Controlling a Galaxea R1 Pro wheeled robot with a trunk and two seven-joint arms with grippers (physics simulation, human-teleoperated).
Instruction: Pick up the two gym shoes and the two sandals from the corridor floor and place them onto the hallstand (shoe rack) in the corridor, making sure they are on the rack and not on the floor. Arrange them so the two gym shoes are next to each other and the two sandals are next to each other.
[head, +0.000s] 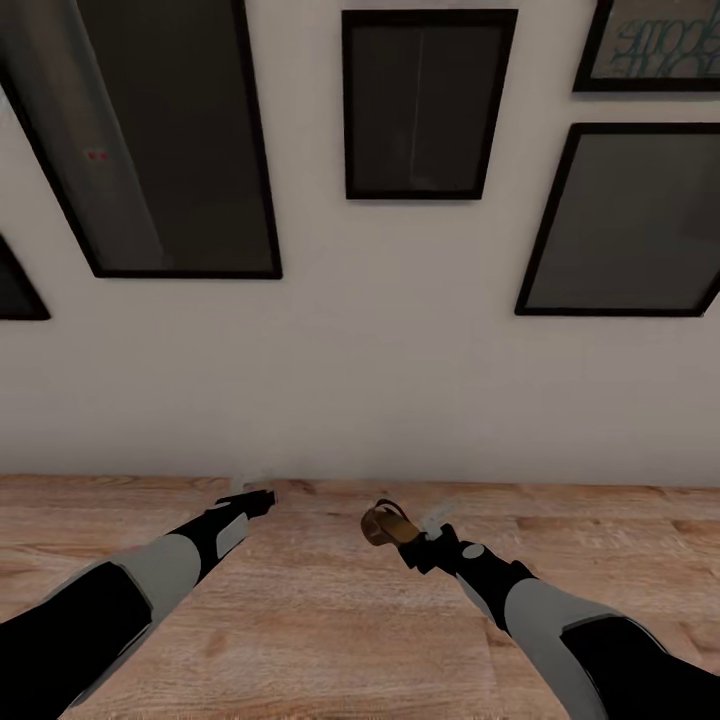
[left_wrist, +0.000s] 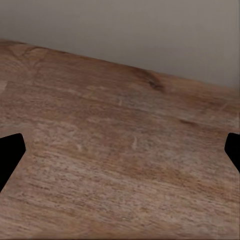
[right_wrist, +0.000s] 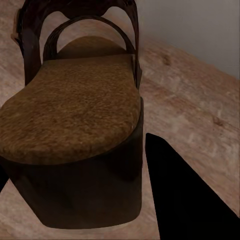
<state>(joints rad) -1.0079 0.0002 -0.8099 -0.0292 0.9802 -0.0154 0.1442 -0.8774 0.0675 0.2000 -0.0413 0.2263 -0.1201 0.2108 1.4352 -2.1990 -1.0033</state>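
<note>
Against the wall, above the corridor floor (head: 330, 610), my right claw (head: 405, 528) pinches one sandal (head: 388, 522), lifted clear of the planks. Its long axis runs straight out from that claw, heel nearest, straps farthest. My left claw (head: 252, 492) hangs spread and empty beside it. Right wrist view reveals the tan insole (right_wrist: 70, 112); head view adds framed pictures (head: 428, 105) on the wall.

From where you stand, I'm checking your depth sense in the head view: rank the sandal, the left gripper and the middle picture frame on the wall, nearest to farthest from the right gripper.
1. The sandal: held in the right gripper, above the floor.
2. The left gripper: off to its left, jaws apart, low over the floor.
3. The middle picture frame: high on the wall ahead.
</note>
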